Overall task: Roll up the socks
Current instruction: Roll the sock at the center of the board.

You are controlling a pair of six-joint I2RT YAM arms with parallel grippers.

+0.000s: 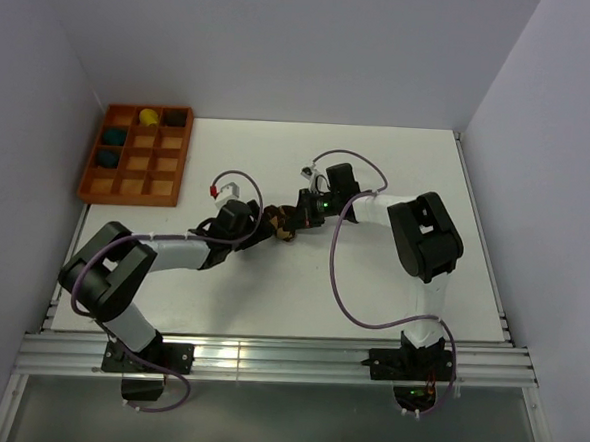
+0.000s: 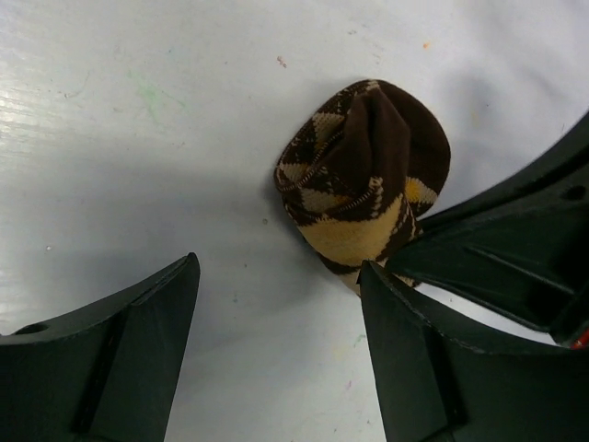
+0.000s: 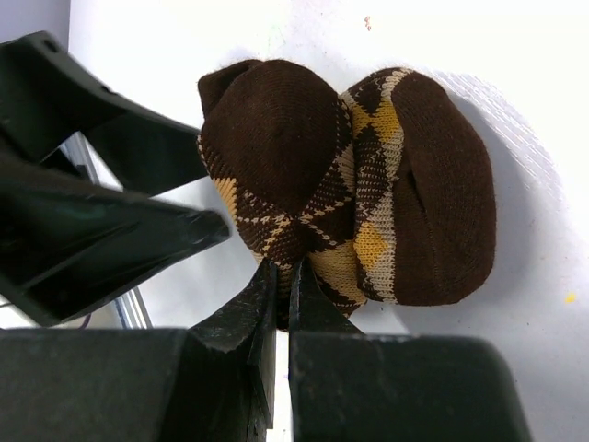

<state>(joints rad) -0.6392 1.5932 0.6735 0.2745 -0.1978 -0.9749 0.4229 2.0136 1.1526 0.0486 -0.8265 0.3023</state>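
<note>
The socks lie near the middle of the worktop, well clear of every edge. They are bunched into one short, fat bundle: a plain brown hump, a checked band beside it, and a second brown end.

The right gripper is closed to a slit. Its tips meet at the edge of the bundle, where a fold of checked fabric seems to be nipped between them. We judge that it is there to pin the roll so it does not spring apart.

The left gripper has its jaws wide apart, with nothing between them but bare worktop, and the bundle sits just beyond one tip. We take it as the free gripper, placed to take a new hold.

From above, both wrists cover most of the bundle, so we cannot tell from that view how tight it is. Neither wrist view shows the underside, or whether a cuff is turned over the roll. The right tips themselves hide how much cloth they really grip. The tray at the far left corner is too small for us to read beyond a few coloured balls.
</note>
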